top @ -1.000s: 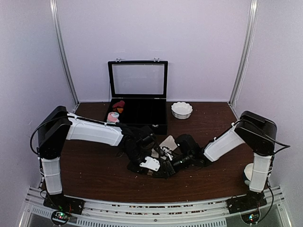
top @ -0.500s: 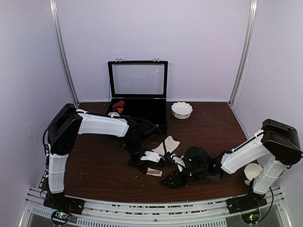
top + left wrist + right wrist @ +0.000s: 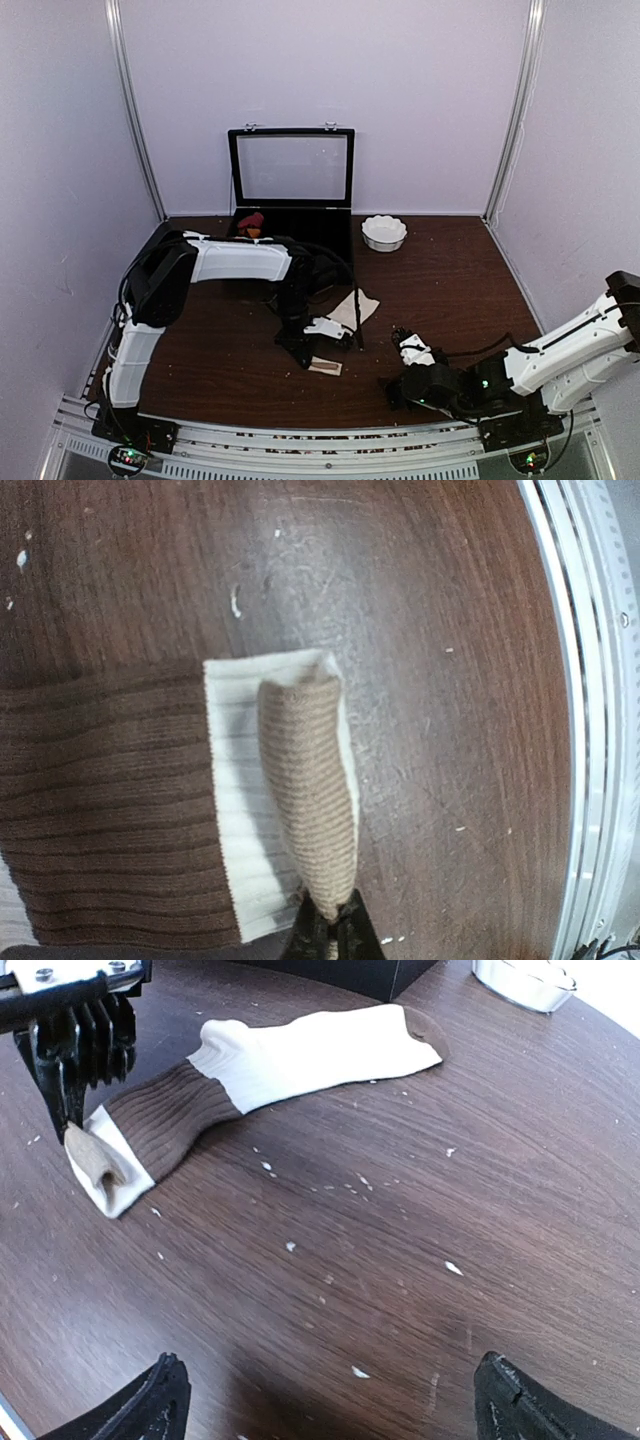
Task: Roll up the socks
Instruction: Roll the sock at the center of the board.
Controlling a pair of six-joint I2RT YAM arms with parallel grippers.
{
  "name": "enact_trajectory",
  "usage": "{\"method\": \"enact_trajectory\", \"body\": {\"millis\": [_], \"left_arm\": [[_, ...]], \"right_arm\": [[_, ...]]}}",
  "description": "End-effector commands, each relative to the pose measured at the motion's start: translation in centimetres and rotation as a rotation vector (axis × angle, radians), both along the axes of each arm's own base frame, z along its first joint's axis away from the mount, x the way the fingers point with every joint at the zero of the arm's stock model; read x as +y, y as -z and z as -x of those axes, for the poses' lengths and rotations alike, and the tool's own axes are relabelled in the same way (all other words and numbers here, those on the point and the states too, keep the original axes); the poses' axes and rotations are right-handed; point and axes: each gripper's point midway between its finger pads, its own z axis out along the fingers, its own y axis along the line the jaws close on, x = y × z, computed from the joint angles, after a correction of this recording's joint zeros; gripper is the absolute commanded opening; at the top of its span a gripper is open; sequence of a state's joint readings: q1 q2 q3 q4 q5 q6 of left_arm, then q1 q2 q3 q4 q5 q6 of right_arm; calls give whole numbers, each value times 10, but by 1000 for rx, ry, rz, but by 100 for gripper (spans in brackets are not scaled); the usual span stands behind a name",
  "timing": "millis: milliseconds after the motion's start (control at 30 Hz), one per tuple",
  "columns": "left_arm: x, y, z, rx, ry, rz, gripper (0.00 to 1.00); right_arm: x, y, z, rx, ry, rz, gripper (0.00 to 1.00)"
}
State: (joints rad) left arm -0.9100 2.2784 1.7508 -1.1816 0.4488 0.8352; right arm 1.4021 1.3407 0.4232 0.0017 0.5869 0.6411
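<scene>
A sock [image 3: 300, 1055] lies flat on the table, cream-white at the foot, with a brown ribbed band [image 3: 100, 780] and a white cuff [image 3: 235, 810]. In the top view it runs from the cream foot [image 3: 352, 305] to the cuff beside my left gripper [image 3: 305, 350]. That left gripper [image 3: 335, 932] is shut on a tan fold [image 3: 310, 780] of the cuff end, pinching it up off the wood. My right gripper [image 3: 335, 1405] is open, low over bare table well short of the sock, near the front right [image 3: 402, 388].
A black box [image 3: 290, 260] with its glass lid up stands at the back, a dark red and orange bundle [image 3: 250, 222] in it. A white bowl [image 3: 384, 232] sits to its right. White crumbs dot the wood. The metal rail [image 3: 585, 730] marks the near table edge.
My right arm has pulled away from the sock toward the near right, and its jaws have opened wide. The left gripper stays shut on the cuff fold.
</scene>
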Motion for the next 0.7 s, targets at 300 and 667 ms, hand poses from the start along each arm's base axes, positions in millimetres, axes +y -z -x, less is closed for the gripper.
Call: {"method": "enact_trajectory", "body": {"millis": [300,667], "left_arm": [[2,17,19,317,-91,-204,0],[2,19,24,379,-97,-214,0]], "right_arm": [[87,-25,39,-228,-602,178,63],[147,-16,36,-327,-869,285,57]]}}
